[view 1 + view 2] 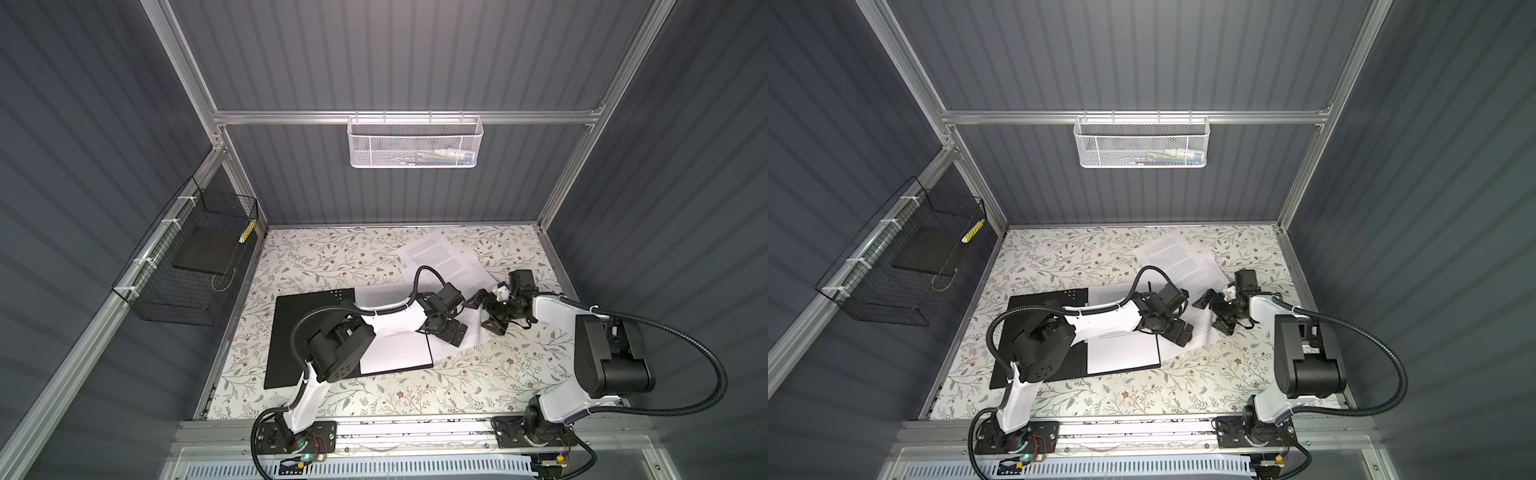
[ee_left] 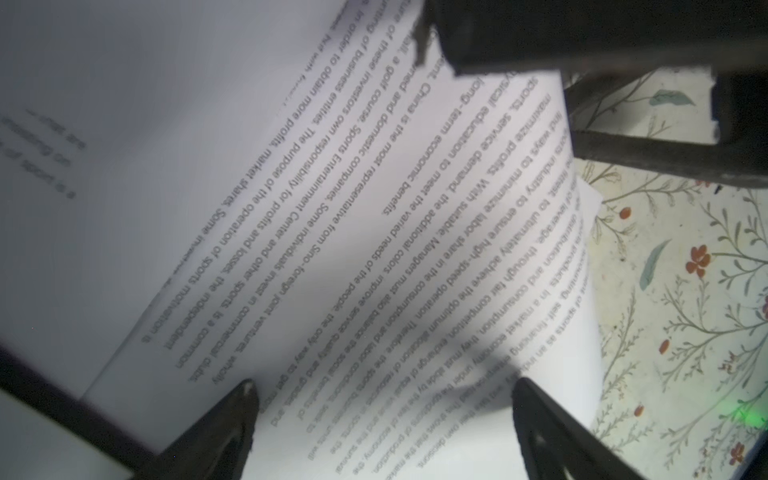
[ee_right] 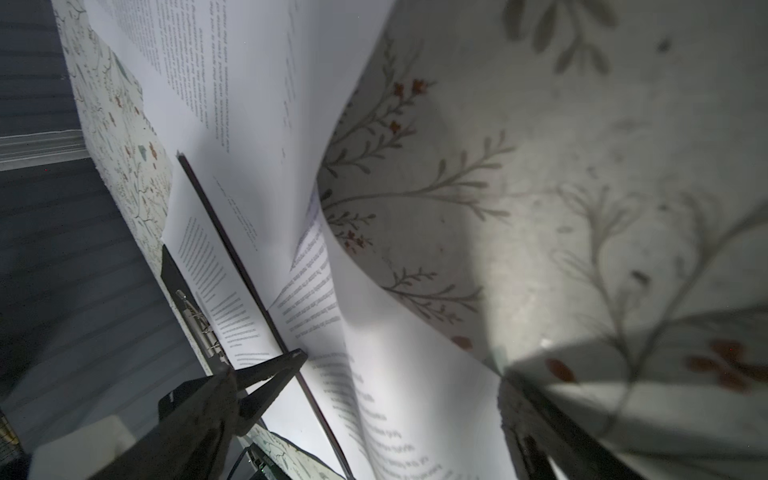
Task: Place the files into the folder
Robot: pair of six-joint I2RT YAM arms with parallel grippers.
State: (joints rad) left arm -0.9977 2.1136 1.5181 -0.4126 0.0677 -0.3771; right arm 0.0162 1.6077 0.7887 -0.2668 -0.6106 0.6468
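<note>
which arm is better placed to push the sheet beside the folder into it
Right, probably: the right gripper, open, straddles the curled outer edge of the sheet, away from the folder. The left gripper, also open, hovers over its flat middle.

The folder (image 1: pixel 280 353) lies open and flat on my left side, its black inside turned up. One white printed sheet (image 1: pixel 395 353) rests on its right half. A second sheet (image 2: pixel 374 249) lies beside the folder's right edge and bows upward. More files (image 1: pixel 440 259) lie overlapped farther back.
</note>
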